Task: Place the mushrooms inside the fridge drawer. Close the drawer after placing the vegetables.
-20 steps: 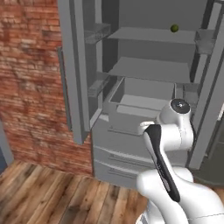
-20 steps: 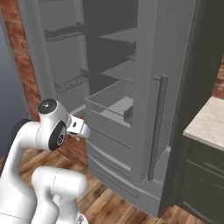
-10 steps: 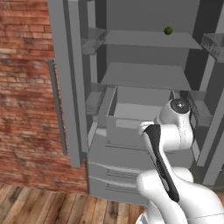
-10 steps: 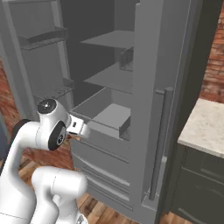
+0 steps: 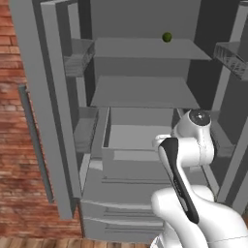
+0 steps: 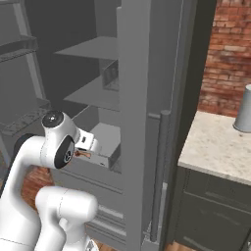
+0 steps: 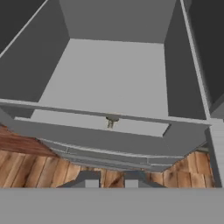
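The base has rolled closer, so the fridge now stands square ahead and the open fridge drawer (image 5: 127, 164) lies just under the gripper (image 7: 110, 183); the drop looks near. The left door (image 5: 36, 111) stands well apart. A dark-capped mushroom (image 7: 111, 120) shows at the drawer's front rim. The jaws are nearly closed; they hold the mushroom. The right door (image 6: 135, 122) crowds the arm.

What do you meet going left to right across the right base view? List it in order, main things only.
door bin → robot arm → fridge drawer → door handle → counter → grey canister
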Controlling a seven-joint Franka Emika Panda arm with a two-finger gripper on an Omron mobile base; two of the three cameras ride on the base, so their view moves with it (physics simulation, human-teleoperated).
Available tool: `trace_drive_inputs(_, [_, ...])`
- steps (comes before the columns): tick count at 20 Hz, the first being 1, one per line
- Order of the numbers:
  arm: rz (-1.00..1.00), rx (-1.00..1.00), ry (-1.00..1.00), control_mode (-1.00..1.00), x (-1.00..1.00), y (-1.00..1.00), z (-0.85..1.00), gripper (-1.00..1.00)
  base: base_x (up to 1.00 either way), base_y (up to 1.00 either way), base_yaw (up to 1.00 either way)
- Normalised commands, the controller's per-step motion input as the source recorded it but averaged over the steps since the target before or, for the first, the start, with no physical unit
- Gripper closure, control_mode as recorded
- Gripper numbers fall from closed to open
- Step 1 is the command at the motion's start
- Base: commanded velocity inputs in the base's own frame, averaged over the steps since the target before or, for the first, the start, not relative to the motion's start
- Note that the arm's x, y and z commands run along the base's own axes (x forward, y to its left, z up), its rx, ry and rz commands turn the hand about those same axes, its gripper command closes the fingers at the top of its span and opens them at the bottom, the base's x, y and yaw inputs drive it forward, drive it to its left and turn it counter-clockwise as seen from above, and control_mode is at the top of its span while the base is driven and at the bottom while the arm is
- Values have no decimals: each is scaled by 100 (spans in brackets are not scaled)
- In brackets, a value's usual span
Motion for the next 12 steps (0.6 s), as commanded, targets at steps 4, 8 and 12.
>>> trace_drive_inputs(4, [0,0,0,100,0,0,0,100,45,20,-19])
trace_drive_inputs(8, [0,0,0,100,0,0,0,100,33,25,-14])
trace_drive_inputs(12, [0,0,0,100,0,0,0,100,31,50,-12])
